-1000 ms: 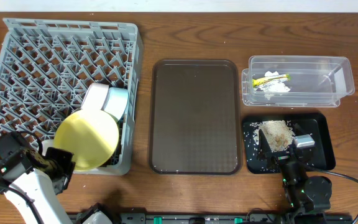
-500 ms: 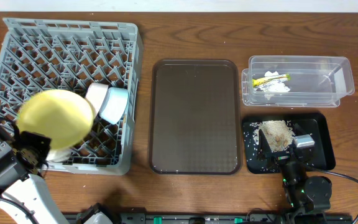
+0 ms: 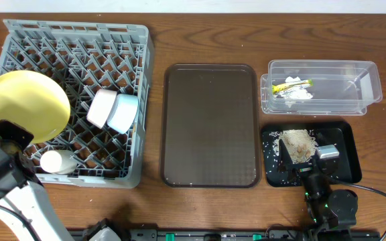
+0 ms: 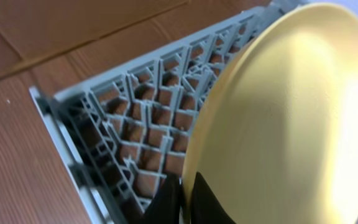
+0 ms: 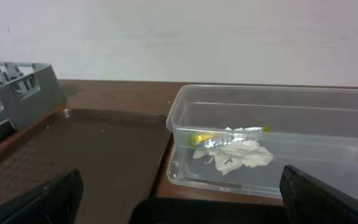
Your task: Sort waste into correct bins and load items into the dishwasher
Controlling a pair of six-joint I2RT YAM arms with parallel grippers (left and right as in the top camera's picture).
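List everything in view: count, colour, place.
grey plastic dish rack: one, grey, left
round yellow plate: one, yellow, above rack's left edge
white bowl: one, white, in rack
light blue bowl: one, blue, beside it
rounded white item: one, white, rack front
dark brown serving tray: one, brown, centre
clear plastic tub: one, clear, far right
yellow-green snack wrapper: one, yellow-green, tub
crumpled white tissue: one, white, tub
black rectangular tray: one, black, near right
beige food scraps: pile, beige, black tray
left fingers: shut on plate
right fingers: open, over black tray
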